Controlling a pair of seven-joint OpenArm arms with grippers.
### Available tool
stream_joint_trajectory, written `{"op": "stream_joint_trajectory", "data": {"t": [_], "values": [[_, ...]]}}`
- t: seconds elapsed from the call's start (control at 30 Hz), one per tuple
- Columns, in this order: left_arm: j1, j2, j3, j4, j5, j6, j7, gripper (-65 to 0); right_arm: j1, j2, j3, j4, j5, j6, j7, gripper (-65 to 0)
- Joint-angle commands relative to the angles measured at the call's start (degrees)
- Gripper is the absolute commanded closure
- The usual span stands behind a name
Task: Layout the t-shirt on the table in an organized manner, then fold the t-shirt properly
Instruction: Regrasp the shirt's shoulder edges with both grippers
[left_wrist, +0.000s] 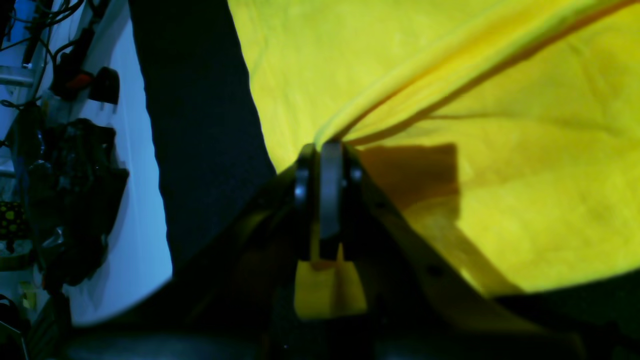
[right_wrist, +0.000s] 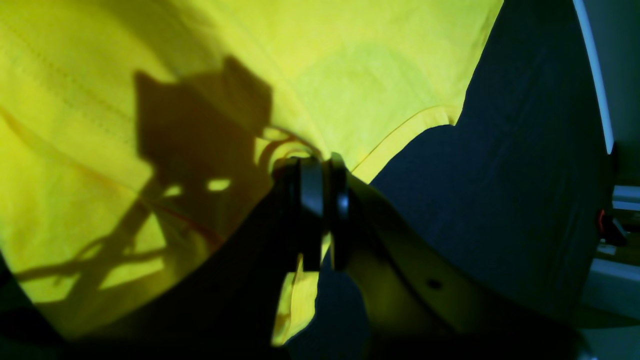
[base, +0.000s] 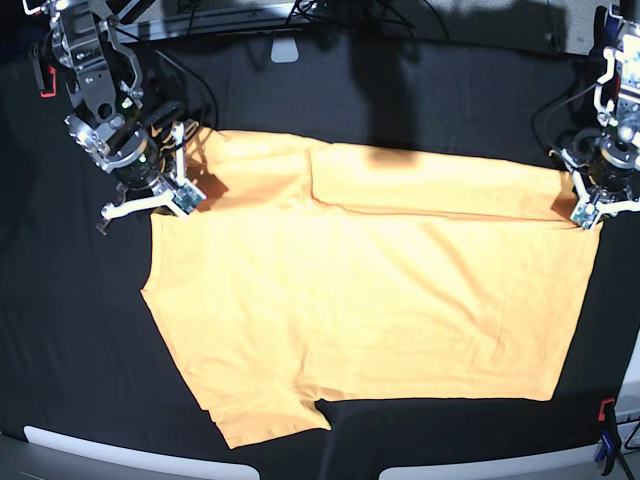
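The pale orange-yellow t-shirt (base: 360, 300) lies spread on the black table (base: 400, 90). Its far strip is folded over toward the middle, and one sleeve points to the near edge. My right gripper (base: 185, 192) is at the shirt's far left corner, and in the right wrist view it (right_wrist: 317, 167) is shut on the cloth (right_wrist: 350, 65) beside the hem. My left gripper (base: 580, 203) is at the far right corner. In the left wrist view it (left_wrist: 325, 152) is shut on a ridge of cloth (left_wrist: 525, 200), with a bit of fabric showing behind the jaws.
Red clamps sit at the table's left edge (base: 44, 80) and near right edge (base: 603, 410). A white object (base: 285, 48) and cables lie at the back edge. Dark clutter (left_wrist: 75, 200) stands off the table beyond the white floor.
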Motion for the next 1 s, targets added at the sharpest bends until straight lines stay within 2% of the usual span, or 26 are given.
{"op": "stream_joint_trajectory", "data": {"t": [0.0,0.03,0.07,0.1,0.17,0.2,0.37,0.47,0.6,0.7,0.83,0.97], "values": [[-0.79,-1.14,-0.44,0.68,0.07,1.07,-1.16,0.0,0.92,0.66,0.42,0.87,0.28,-0.52,0.68,-4.6],[-0.79,-1.16,-0.44,0.68,0.09,1.09,-1.16,0.0,0.92,0.63,0.42,0.87,0.68,-0.52,0.70,-10.7],[-0.79,-1.16,-0.44,0.68,0.09,1.11,-1.16,-4.3,0.96,0.63,0.42,0.87,1.07,-0.52,0.68,-16.6],[-0.79,-1.16,-0.44,0.68,0.09,1.11,-1.16,-11.7,1.22,0.63,0.42,0.87,1.03,-0.55,0.68,-21.3],[-0.79,-1.16,-0.44,0.70,0.09,1.14,-1.14,-22.9,1.99,0.66,0.44,0.87,0.98,-0.57,0.63,-24.2],[-0.79,-1.18,-0.46,0.70,0.09,1.14,-1.11,-24.2,2.49,0.66,0.44,0.87,1.01,-0.59,0.63,-24.1],[-0.74,-1.38,-0.46,0.74,0.11,1.16,0.63,-24.1,2.91,0.81,0.44,1.42,1.03,-0.61,0.11,-24.0],[-0.11,-2.43,-0.46,1.68,0.13,1.14,2.36,-24.1,1.40,2.08,0.44,4.46,1.03,-0.59,-2.21,-24.0],[3.91,-5.81,-0.46,6.16,0.33,1.09,2.21,-24.1,-2.60,4.98,0.44,12.11,1.79,-0.61,-6.12,-24.0],[8.94,-8.79,-0.44,10.99,1.51,1.05,1.70,-24.1,-6.75,6.93,0.44,16.55,4.59,-0.46,-8.02,-23.9],[15.47,-11.19,-0.44,14.32,5.25,-0.48,-2.01,-24.1,-11.69,7.17,0.42,17.16,3.74,-0.42,-7.98,-24.0],[18.80,-11.32,-0.44,14.01,9.14,-1.99,-8.09,-24.1,-14.43,7.17,0.42,17.14,0.74,-0.22,-7.72,-24.0]]}}
